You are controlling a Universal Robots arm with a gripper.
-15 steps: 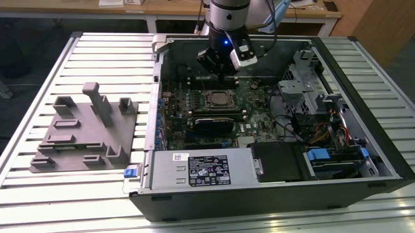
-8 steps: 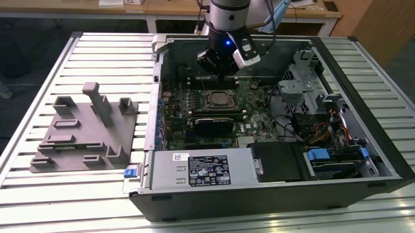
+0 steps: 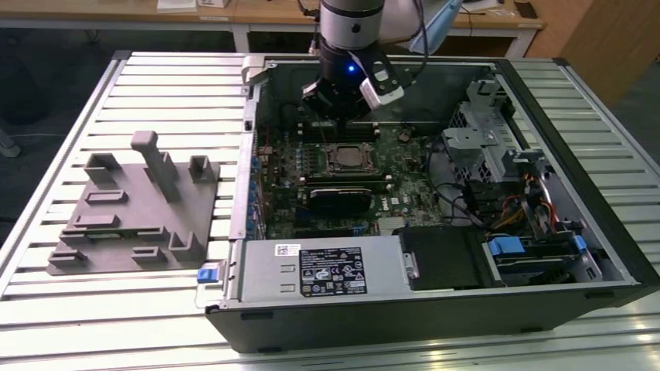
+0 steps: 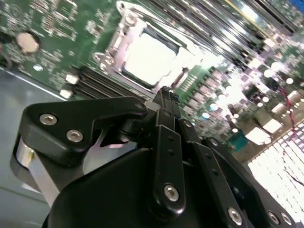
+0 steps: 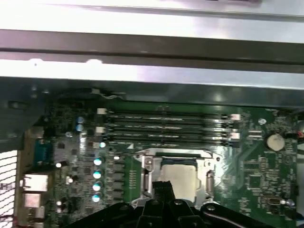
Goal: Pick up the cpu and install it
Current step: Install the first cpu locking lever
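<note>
One closed, empty gripper over a cpu lying in its socket

Two black fingers [image 4: 166,118] of the gripper [image 4: 164,94] are pressed together at their tips in both wrist views, with nothing caught between them. Just past those tips, and lower than them, lies the cpu [image 4: 148,59]. It is a flat square chip with a bright silvery top, sitting level inside the square metal socket frame [image 4: 124,19]. It is not in the gripper's hold. Whether the tips touch the frame's near edge I cannot tell. The green motherboard [image 5: 256,183] spreads around the socket on every side. Beyond the socket from the gripper, in the first wrist view, run long parallel memory slots [image 5: 166,126] with white latches at their ends. A round silver coin cell [image 5: 274,141] sits off to one side of them. Farther on rises the grey metal edge of the open computer case [image 5: 152,76].

In the exterior view the arm [image 3: 351,23] stands above the case, pointing down into it. The gripper hangs over the board's far part, with the socket just nearer the camera than it. Farther from the gripper, at the case's near edge, is a silver power supply box [image 3: 320,267]. Well away toward the exterior view's left, outside the case, a grey plastic tray [image 3: 103,239] with upright posts rests on the slatted metal table [image 3: 62,100].
</note>
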